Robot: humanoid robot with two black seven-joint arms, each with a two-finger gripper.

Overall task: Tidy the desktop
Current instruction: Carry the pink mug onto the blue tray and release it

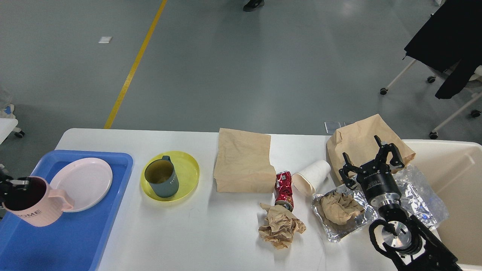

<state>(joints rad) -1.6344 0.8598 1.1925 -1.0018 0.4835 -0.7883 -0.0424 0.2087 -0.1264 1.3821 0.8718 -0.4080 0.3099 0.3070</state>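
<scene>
The white desktop [196, 233] carries litter: a flat brown paper bag [243, 160], a crushed red can [283, 188], a tipped white paper cup [310, 177], a crumpled brown paper wad [280, 226] and foil [425, 203] holding another wad [339, 207]. At the far left edge my left gripper [15, 184] is shut on the rim of a pink mug [35, 210], which is over the blue tray [75, 241]. My right gripper [371, 158] stands open above the foil, in front of a second brown bag [357, 139], holding nothing.
A pink plate [84, 182] lies in the blue tray. A dark mug [162, 180] stands on a yellow plate [188, 169] beside the tray. A cream bin [455, 188] sits at the right end. Rolling chairs stand on the floor behind.
</scene>
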